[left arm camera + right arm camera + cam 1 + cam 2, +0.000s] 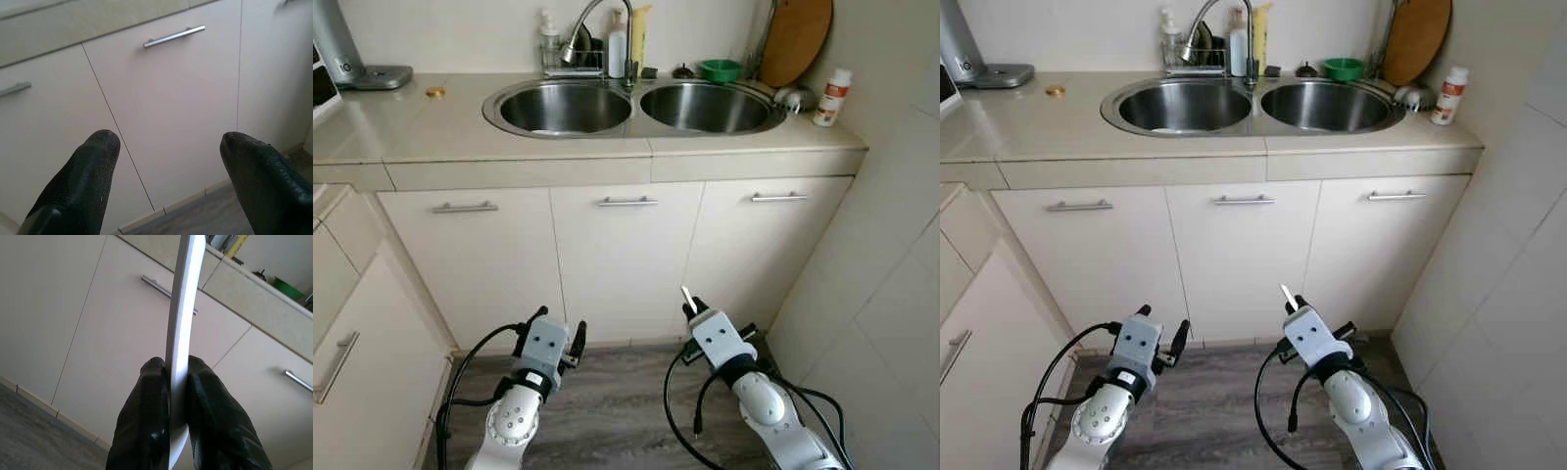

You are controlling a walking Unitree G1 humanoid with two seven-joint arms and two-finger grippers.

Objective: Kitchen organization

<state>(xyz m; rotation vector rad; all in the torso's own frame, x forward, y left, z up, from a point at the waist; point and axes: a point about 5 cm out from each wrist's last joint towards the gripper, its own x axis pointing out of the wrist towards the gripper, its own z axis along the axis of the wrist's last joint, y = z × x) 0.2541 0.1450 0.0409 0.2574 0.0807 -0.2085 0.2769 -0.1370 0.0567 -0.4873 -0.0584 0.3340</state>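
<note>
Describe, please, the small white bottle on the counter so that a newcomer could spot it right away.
Start at the double sink set in the beige counter and follow the counter to the robot's far right, where it meets the tiled wall. There stands the white bottle, upright, below the round wooden board. Its orange label and its spot apart from the bottles behind the faucet mark it out.

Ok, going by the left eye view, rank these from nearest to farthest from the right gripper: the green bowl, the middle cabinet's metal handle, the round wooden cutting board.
From the right gripper, low before the cabinets, shut on a thin white flat piece:
1. Middle cabinet's metal handle, above it, slightly to its left.
2. Green bowl, on the counter behind the right sink basin.
3. Round wooden cutting board, leaning in the back right corner.
</note>
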